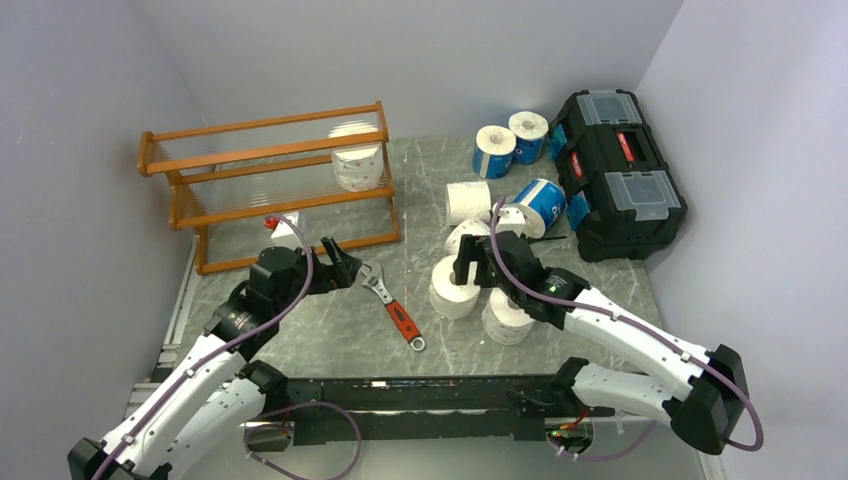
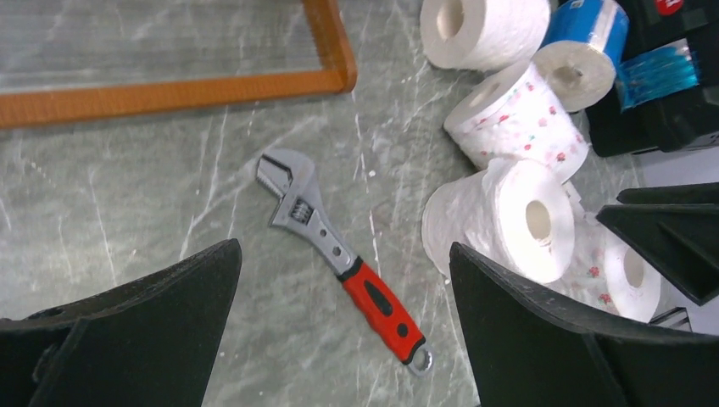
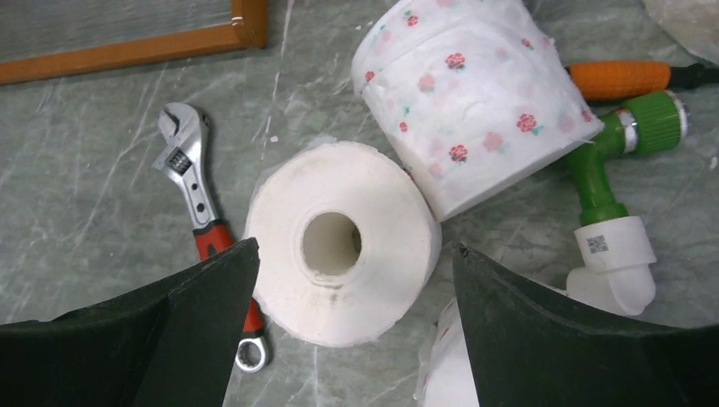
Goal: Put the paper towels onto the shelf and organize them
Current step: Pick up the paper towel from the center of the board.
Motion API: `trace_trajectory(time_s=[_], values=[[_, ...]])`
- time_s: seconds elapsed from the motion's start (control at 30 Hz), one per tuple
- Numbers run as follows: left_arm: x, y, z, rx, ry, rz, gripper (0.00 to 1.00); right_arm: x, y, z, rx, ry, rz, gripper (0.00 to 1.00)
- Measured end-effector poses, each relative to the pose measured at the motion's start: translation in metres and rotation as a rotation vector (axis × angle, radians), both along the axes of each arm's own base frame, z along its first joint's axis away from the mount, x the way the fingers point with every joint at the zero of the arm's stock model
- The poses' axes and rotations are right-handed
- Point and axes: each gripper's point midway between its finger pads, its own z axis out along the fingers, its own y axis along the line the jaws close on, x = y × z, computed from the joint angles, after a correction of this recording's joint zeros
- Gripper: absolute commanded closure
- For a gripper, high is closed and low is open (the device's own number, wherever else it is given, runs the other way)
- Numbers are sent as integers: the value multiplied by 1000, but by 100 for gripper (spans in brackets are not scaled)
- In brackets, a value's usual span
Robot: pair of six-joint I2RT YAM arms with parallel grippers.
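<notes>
The orange-brown shelf (image 1: 270, 190) stands at the back left, with one printed paper towel roll (image 1: 357, 160) on its right end. Several more rolls lie in the middle right: a plain white one (image 1: 455, 288) standing on end, printed ones (image 1: 507, 318), and blue-wrapped ones (image 1: 494, 150). My right gripper (image 1: 470, 262) hovers open over the plain roll (image 3: 373, 195), one finger on each side and apart from it. My left gripper (image 1: 340, 265) is open and empty, well above the table in front of the shelf. Its wrist view looks down on the wrench and the rolls (image 2: 509, 220).
An adjustable wrench with a red handle (image 1: 392, 305) (image 2: 381, 309) (image 3: 191, 170) lies between the two grippers. A black toolbox (image 1: 620, 170) stands at the back right. A green-and-white spray nozzle (image 3: 606, 195) and an orange handle (image 3: 619, 78) lie beside the printed roll (image 3: 475, 102).
</notes>
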Motion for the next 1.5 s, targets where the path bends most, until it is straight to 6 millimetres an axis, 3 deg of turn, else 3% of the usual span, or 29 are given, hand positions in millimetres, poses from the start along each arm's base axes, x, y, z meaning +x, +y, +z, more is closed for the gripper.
trace_trajectory(time_s=[0.13,0.37,0.6,0.97,1.5], values=[[-8,3,-13,3,66,11,1,-5,7,-1,7,15,60,18],[-20,10,-15,-39,60,32,2,-4,34,1,-31,41,191,23],[-31,21,-46,-51,134,97,2,-12,66,-13,-127,77,305,28],[-42,30,-75,-37,200,135,2,-5,70,-43,-221,153,304,31],[-44,31,-85,-25,224,139,2,-9,66,-62,-271,211,307,34]])
